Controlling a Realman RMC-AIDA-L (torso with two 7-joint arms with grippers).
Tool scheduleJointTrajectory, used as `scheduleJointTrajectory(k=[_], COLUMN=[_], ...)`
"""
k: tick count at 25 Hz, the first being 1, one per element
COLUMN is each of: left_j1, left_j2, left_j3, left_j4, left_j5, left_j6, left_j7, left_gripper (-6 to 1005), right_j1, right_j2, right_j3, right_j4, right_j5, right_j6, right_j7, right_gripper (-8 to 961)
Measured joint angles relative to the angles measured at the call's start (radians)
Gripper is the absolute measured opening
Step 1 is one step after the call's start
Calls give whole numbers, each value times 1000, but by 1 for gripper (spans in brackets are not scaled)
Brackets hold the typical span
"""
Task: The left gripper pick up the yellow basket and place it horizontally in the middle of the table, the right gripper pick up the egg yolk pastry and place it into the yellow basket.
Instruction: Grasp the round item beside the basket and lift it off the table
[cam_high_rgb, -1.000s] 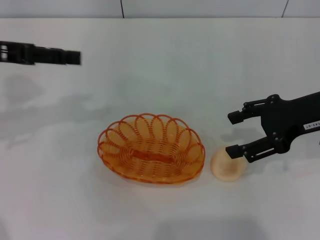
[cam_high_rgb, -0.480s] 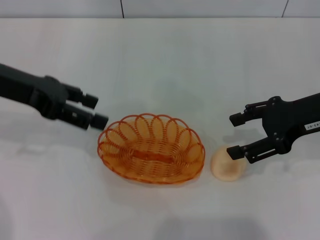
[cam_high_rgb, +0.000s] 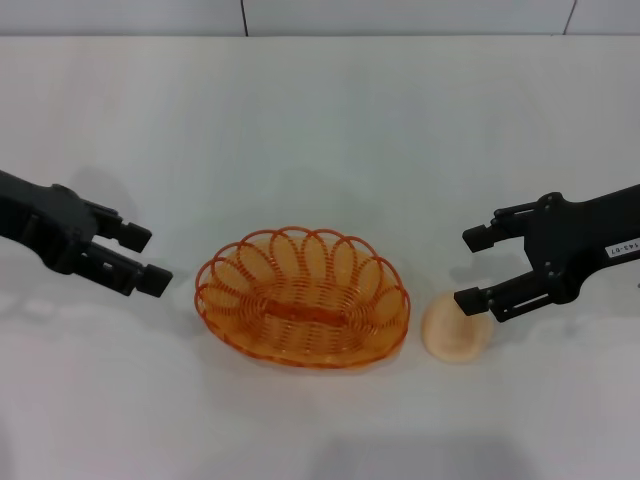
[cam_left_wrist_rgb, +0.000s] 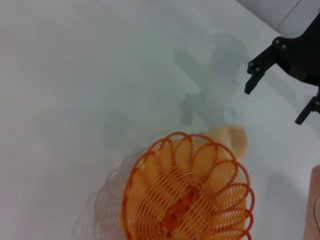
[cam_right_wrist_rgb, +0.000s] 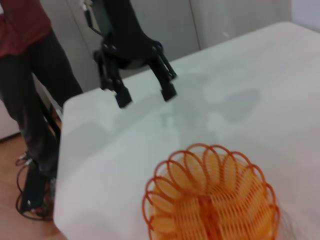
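The yellow basket (cam_high_rgb: 302, 297) lies flat on the white table (cam_high_rgb: 320, 120), near the middle; it also shows in the left wrist view (cam_left_wrist_rgb: 187, 192) and the right wrist view (cam_right_wrist_rgb: 212, 197). The egg yolk pastry (cam_high_rgb: 455, 330) sits on the table just right of the basket, and shows in the left wrist view (cam_left_wrist_rgb: 231, 140). My left gripper (cam_high_rgb: 146, 257) is open and empty, a short way left of the basket, and shows in the right wrist view (cam_right_wrist_rgb: 145, 94). My right gripper (cam_high_rgb: 472, 269) is open just above the pastry, its lower finger over the pastry's top.
A person in a red top and dark trousers (cam_right_wrist_rgb: 35, 75) stands beyond the table's left edge, beside cables on the floor (cam_right_wrist_rgb: 30, 200). A wall (cam_high_rgb: 400, 15) runs along the table's far edge.
My left gripper came down from the far left toward the basket, then drew back left and lower. My right gripper has barely moved. Basket and pastry have not moved.
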Motion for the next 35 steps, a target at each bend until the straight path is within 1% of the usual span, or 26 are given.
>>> scheduleJointTrajectory(k=[4, 7, 15, 24, 29, 35], left_j1=[17, 20, 19, 21, 23, 25], left_j2=[2, -2, -17, -21, -21, -22], left_j3=[0, 0, 2, 1, 1, 1], left_j4=[17, 17, 15, 17, 15, 11], left_j5=[-1, 0, 6, 7, 7, 7], left_j6=[0, -1, 0, -3, -9, -14], left_j7=[-3, -4, -3, -6, -7, -7], left_gripper=[872, 872, 872, 872, 872, 872], right_j1=[21, 38, 74, 79, 81, 82], right_j2=[1, 2, 3, 5, 7, 6], right_j3=[-8, -20, -125, -202, -223, -257], right_j4=[-2, -3, -19, -53, -63, -66], right_j5=[-50, -89, -176, -246, -269, -294], right_j6=[13, 18, 53, 105, 113, 125], right_j7=[51, 94, 199, 263, 281, 296], right_gripper=[839, 839, 839, 838, 837, 793])
